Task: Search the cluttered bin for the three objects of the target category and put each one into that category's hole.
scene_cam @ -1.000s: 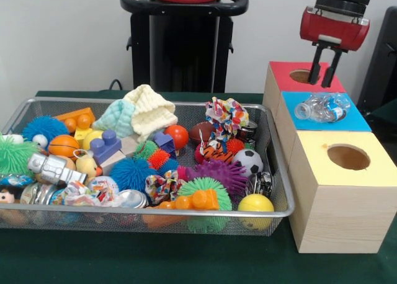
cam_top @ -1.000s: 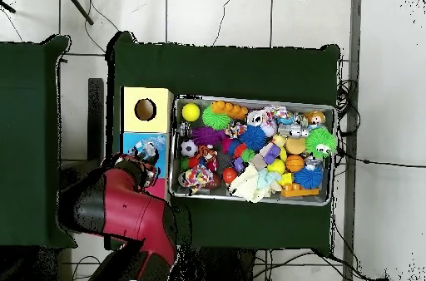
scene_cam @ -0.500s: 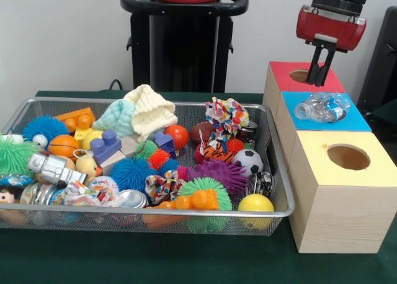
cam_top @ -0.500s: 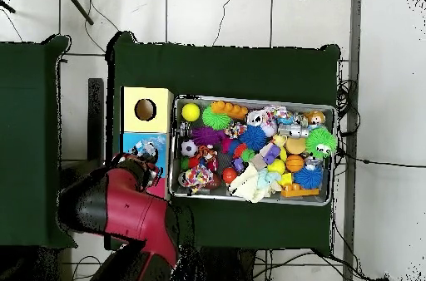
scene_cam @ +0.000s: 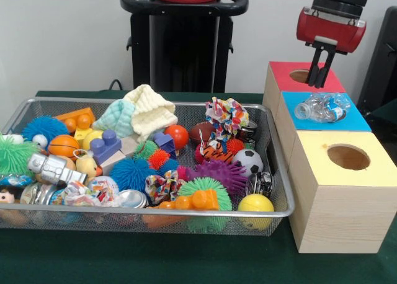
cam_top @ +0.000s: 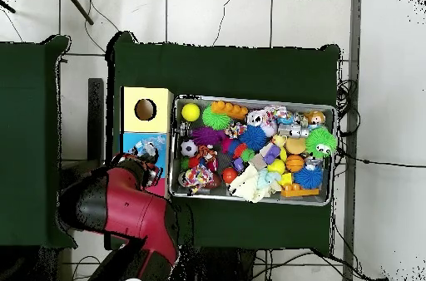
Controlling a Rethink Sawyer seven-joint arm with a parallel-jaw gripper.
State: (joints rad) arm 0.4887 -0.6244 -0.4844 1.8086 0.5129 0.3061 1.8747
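My gripper (scene_cam: 318, 80) hangs over the blue box, its tips above the bottle on it. The black fingers (scene_cam: 321, 66) are pressed together, shut, with nothing between them. A crushed clear plastic bottle (scene_cam: 321, 106) lies on top of the blue box (scene_cam: 356, 120), where it covers the hole. The wire bin (scene_cam: 273, 149) holds a jumble of toys: spiky balls, a yellow cloth (scene_cam: 151, 110), a soccer ball (scene_cam: 250, 160), bricks and cans. From above, the red arm (cam_top: 125, 211) covers the red box and hides the gripper.
The yellow box (scene_cam: 372, 175), with an open round hole (scene_cam: 348, 156), stands nearest the camera in the row of boxes. The bin's right rim runs close to the boxes. In the overhead view the bin (cam_top: 250, 100) sits beside the yellow box (cam_top: 133, 96).
The fingers, spread apart a second ago, have come together. The gripper has stayed at the same height above the blue box and shifted a little left. The bottle and bin have not moved.
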